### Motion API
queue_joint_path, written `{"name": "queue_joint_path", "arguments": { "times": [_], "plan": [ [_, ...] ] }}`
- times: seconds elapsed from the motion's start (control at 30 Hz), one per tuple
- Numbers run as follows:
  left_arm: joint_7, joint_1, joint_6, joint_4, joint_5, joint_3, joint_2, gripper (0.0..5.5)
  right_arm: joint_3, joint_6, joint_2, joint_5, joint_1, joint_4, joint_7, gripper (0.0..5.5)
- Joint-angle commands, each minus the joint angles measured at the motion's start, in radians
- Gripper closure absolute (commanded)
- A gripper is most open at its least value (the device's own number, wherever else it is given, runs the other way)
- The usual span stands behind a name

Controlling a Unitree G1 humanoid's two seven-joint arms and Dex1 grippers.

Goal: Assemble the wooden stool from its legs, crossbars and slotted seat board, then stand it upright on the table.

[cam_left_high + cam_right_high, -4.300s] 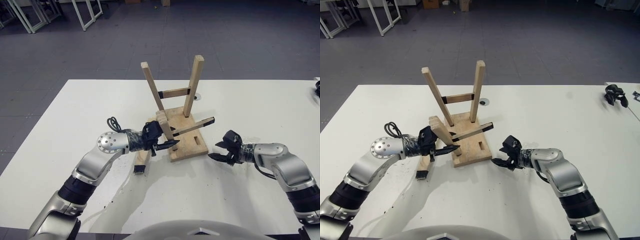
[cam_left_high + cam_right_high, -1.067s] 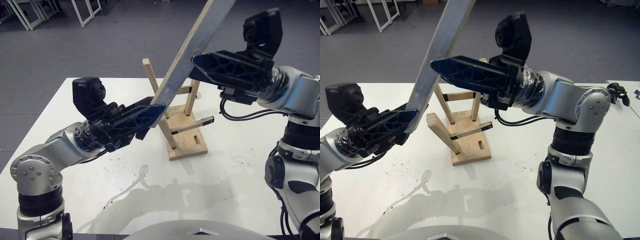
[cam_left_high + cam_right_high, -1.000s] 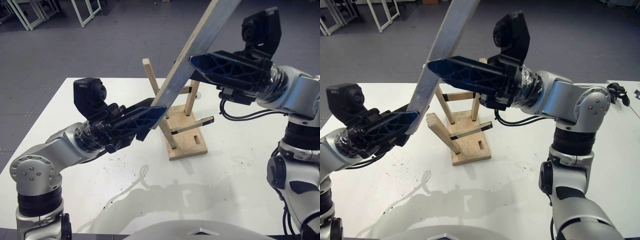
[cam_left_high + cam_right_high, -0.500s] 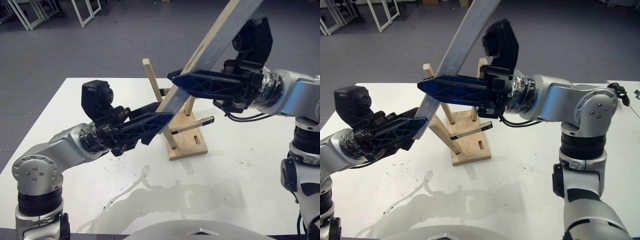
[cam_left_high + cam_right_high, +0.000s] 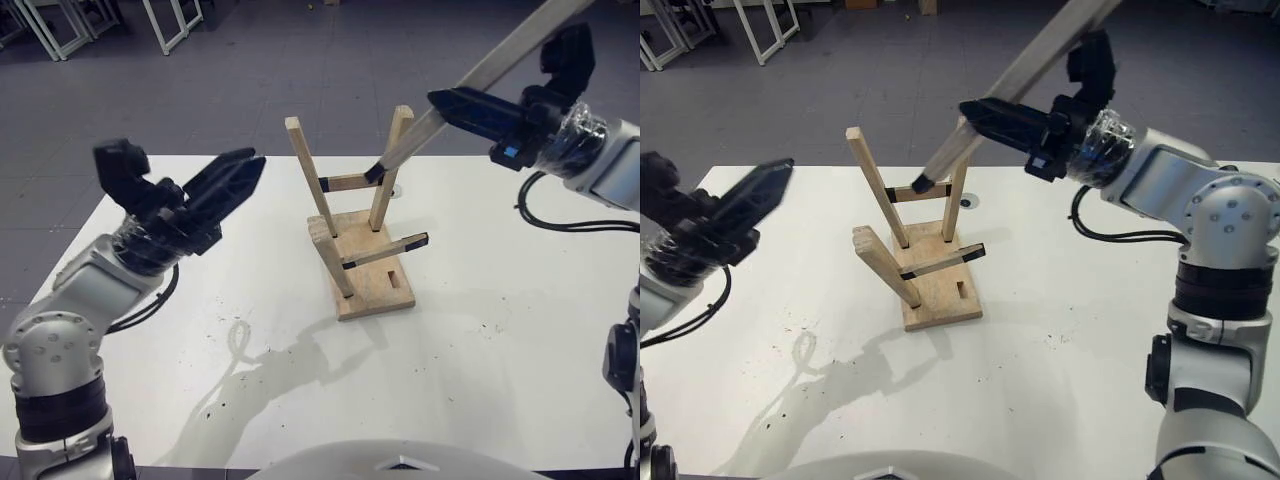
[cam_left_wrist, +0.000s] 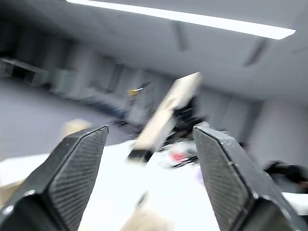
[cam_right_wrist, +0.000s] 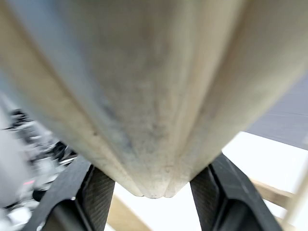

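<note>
Currently in hand: fitting of the fourth leg.

- Item: loose leg (image 5: pixel 505 55). Held aloft, steeply tilted. Its black-tipped lower end hangs in front of the upper crossbar (image 5: pixel 345 183); whether they touch cannot be told.
- Item: right gripper (image 5: pixel 445 105). High at 1 o'clock of the seat board (image 5: pixel 375 290), fingers clamped around the loose leg partway along its length.
- Item: left gripper (image 5: pixel 240 180). Raised at 9 o'clock of the board and well apart, fingers spread wide with nothing between them.
- Item: seat board. Lies flat at mid-desk with two upright legs (image 5: pixel 305 175) at its 12 o'clock end, joined by the upper crossbar. A leaning leg (image 5: pixel 328 252) stands at 9 o'clock, and a lower crossbar (image 5: pixel 385 250) juts from it toward 3 o'clock.
- Item: open slot (image 5: pixel 396 283). Near the board's 4 o'clock corner, the likely seat for the loose leg.

Handling advice: swing the leg nearer vertical and bring the tip down to the slot from the 3 o'clock side. Mate it with the lower crossbar's free black end. The idle left gripper would do well steadying the board.

Obstructions: the upright legs and upper crossbar crowd the tip, and the lower crossbar overhangs the slot.

Surroundings:
- desk (image 5: pixel 520 340), white, with dark specks (image 5: pixel 230 400) at 7 o'clock
- round hole (image 5: pixel 968 203) at 12 o'clock
- dark object (image 5: pixel 1230 188) at the far 2 o'clock edge
- white frames (image 5: pixel 170 20) on the floor beyond
</note>
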Motion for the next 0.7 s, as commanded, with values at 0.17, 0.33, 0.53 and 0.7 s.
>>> {"name": "queue_joint_path", "arguments": {
  "times": [0.17, 0.33, 0.53, 0.7],
  "plan": [
    [0.233, 0.139, -0.217, 0.121, 0.728, -0.208, -0.085, 2.25, 0.111, -0.124, -0.09, -0.422, 0.261, -0.008, 0.148, 3.46],
    [0.254, 0.132, -0.269, 0.187, 0.867, -0.193, -0.142, 2.25, 0.239, -0.2, 0.004, -0.618, 0.328, 0.033, 0.214, 3.46],
    [0.232, 0.134, -0.277, 0.199, 0.915, -0.17, -0.181, 2.25, 0.269, -0.182, 0.058, -0.661, 0.445, -0.083, 0.249, 3.47],
    [0.225, 0.129, -0.286, 0.228, 0.938, -0.142, -0.202, 2.25, 0.258, -0.102, 0.19, -0.581, 0.502, -0.254, 0.17, 3.47]
  ]
}}
